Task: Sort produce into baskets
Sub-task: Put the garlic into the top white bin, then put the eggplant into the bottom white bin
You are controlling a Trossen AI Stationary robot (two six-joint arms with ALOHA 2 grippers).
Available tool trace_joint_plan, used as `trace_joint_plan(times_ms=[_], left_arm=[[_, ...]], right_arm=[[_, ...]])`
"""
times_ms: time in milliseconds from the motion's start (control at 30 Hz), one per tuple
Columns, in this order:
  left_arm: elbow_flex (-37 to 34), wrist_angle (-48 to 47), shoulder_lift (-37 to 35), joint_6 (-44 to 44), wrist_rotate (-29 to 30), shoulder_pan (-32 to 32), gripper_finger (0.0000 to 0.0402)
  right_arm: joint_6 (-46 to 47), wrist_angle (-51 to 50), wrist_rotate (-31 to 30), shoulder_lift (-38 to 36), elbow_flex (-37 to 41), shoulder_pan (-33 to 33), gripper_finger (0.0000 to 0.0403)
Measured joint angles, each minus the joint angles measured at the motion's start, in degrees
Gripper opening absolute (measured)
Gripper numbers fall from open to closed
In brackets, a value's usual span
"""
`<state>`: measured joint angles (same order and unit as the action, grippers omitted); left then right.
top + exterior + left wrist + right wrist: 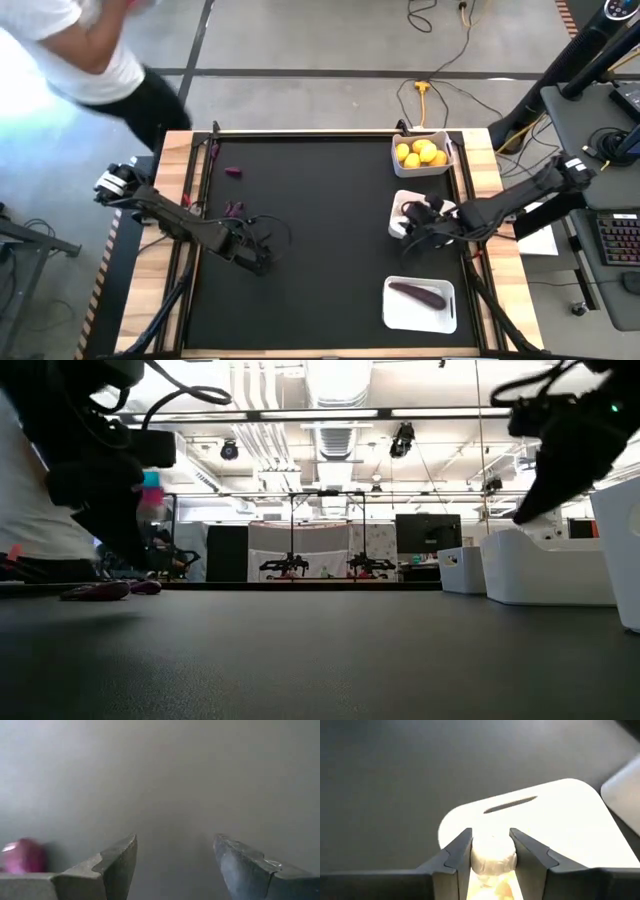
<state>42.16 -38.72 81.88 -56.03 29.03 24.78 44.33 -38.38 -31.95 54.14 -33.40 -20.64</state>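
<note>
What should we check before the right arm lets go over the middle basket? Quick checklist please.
1. Right gripper clamps the garlic bulb: ok.
2. Bulb above the middle basket: ok.
3. Lemons in the far basket: ok.
4. Eggplant in the near basket: ok.
5. Left gripper open, empty, clear of the baskets: ok.
6. Purple bits sorted: not ok.

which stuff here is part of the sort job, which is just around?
Job:
- lemons in far basket
- garlic bulb in right gripper, over middle basket
- eggplant in near basket
- purple bits
- left gripper, open

Around:
- yellow cable
- person
</note>
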Motion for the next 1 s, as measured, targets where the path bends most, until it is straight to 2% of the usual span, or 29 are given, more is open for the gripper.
trace_joint_plan(times_ms=[167, 333, 500, 633, 833, 1000], left_arm=[[3.22, -13.5, -3.05, 1.99, -2.72, -3.84, 0.0245], [4.06, -22.39, -6.07, 5.25, -8.74, -10.27, 0.0245], [2.48, -23.2, -7.57, 10.58, -14.11, -16.86, 0.0245], [2.28, -23.23, -7.09, 16.65, -17.39, -20.87, 0.0245], [2.26, -23.83, -5.59, 22.53, -17.78, -26.75, 0.0245], [2.06, -22.43, -4.07, 25.38, -17.89, -31.26, 0.0245]], right_arm=[[2.45, 0.09, -1.29, -2.51, 3.03, 0.02, 0.0159], [-1.07, 0.11, -5.64, -3.51, -0.09, 0.02, 0.021], [-4.7, 1.01, -10.95, -3.23, -5.35, -0.11, 0.025], [-9.91, 6.23, -11.71, -2.19, -6.52, -0.11, 0.027], [-19.94, 15.86, -11.59, -0.15, -6.61, -0.11, 0.0285], [-23.75, 19.48, -11.51, 1.2, -6.61, -0.11, 0.0284]])
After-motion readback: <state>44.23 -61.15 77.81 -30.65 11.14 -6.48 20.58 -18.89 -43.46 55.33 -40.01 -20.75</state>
